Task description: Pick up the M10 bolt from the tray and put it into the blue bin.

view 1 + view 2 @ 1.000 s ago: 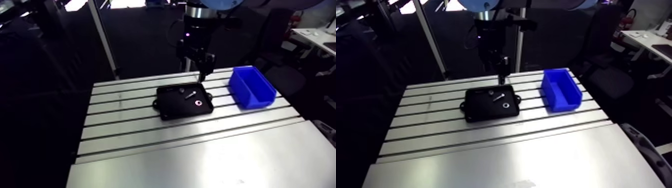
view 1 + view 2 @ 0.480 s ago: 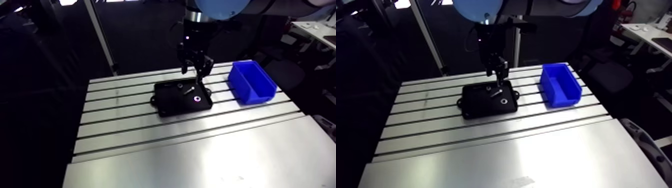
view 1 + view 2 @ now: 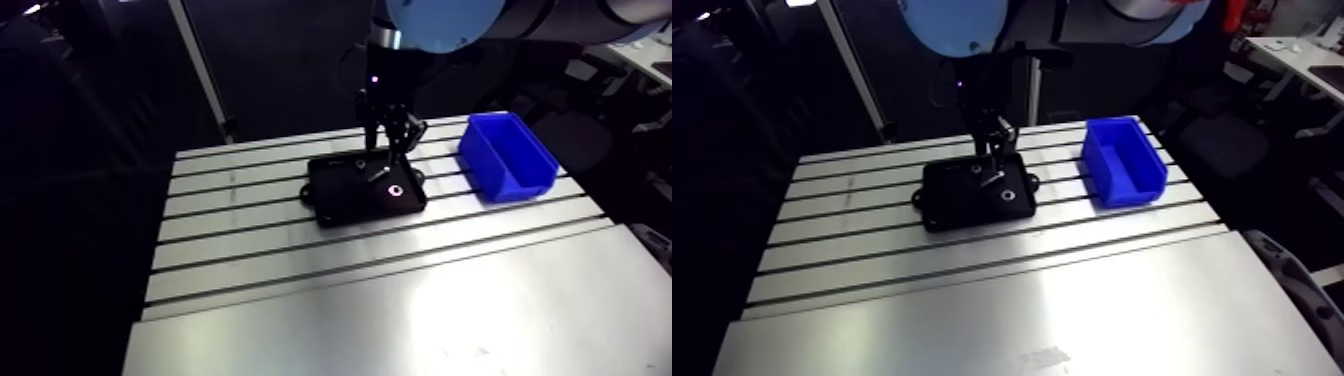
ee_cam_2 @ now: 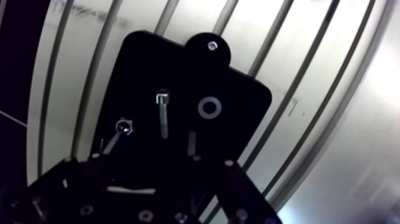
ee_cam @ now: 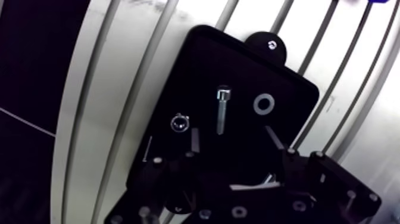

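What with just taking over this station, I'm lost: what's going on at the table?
The robot's two-finger gripper hangs open over the black rectangular tray on the slotted aluminium table, holding nothing. The silver M10 bolt lies in the tray just ahead of the fingers, between a flat washer and a small nut. The blue plastic bin stands apart from the tray; the bolt is not yet picked up.

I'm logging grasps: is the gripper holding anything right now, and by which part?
Nothing is held. The gripper hangs open above the tray; the M10 bolt lies loose on it, just ahead of the fingers.
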